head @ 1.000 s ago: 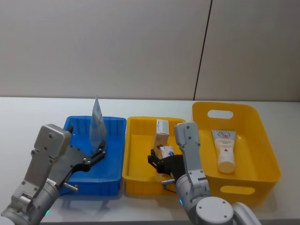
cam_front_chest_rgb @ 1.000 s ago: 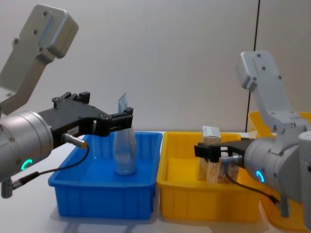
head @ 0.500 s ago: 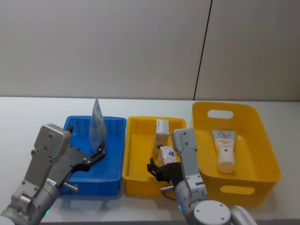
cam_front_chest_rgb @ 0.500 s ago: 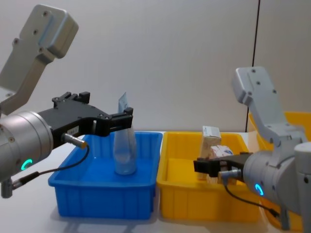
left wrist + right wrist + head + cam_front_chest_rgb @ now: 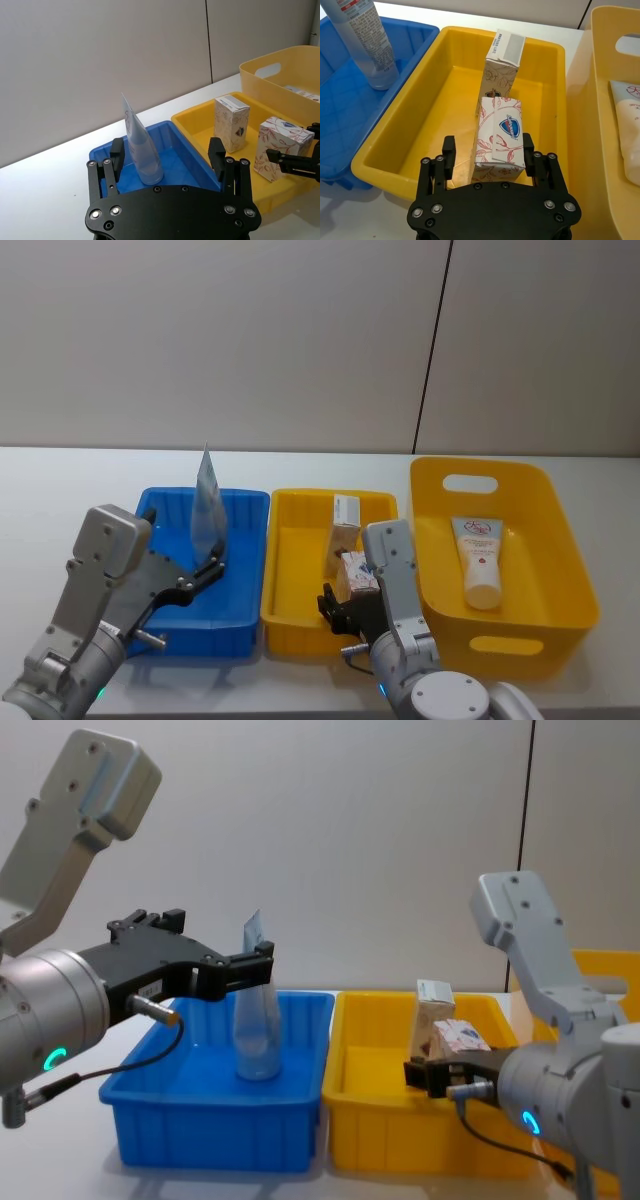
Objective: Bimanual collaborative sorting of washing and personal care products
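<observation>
starting to close around the squat white carton [image 5: 499, 132], which stands in the small yellow tray [image 5: 290, 615] beside the tall beige carton [image 5: 503, 65], the right gripper [image 5: 487, 156] has jaws open and empty, the left gripper [image 5: 167, 160] likewise near the pale tube [image 5: 140, 150] upright in the blue tray [image 5: 240, 505], so sorting looks nearly finished.

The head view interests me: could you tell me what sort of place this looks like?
Probably a lab or test bench, not a home: a bare white table against plain grey wall panels, with a blue tray and yellow bins lined up for sorting toiletries.
</observation>
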`<state>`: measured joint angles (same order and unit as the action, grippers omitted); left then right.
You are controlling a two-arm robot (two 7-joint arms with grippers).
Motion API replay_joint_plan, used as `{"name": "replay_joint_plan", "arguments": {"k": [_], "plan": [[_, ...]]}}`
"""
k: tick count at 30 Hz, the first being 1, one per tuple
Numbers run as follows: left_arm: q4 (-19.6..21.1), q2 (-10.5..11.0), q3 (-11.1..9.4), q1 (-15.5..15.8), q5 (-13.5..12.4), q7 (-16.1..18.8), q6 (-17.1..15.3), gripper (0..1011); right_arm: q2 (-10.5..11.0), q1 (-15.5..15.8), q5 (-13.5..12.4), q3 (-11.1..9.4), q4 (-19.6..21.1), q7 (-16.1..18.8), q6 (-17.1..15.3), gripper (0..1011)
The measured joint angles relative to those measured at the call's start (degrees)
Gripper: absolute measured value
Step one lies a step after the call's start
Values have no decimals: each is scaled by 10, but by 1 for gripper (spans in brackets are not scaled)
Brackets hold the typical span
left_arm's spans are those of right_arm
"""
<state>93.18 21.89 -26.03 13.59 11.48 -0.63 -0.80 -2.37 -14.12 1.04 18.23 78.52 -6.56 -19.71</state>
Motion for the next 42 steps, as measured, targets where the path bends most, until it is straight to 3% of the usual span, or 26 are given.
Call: {"name": "replay_joint_plan", "arguments": {"k": [15,31,42], "plan": [[0,0,0,0,0,0,0,1001,-1,1,1,-2,1,4,7,367],[0,0,0,0,0,0,0,1001,-10,-6,-18,-23,40,19,66,364],[0,0,0,0,0,0,0,1001,-22,-27,-47,-65,81,22,102,364]]}}
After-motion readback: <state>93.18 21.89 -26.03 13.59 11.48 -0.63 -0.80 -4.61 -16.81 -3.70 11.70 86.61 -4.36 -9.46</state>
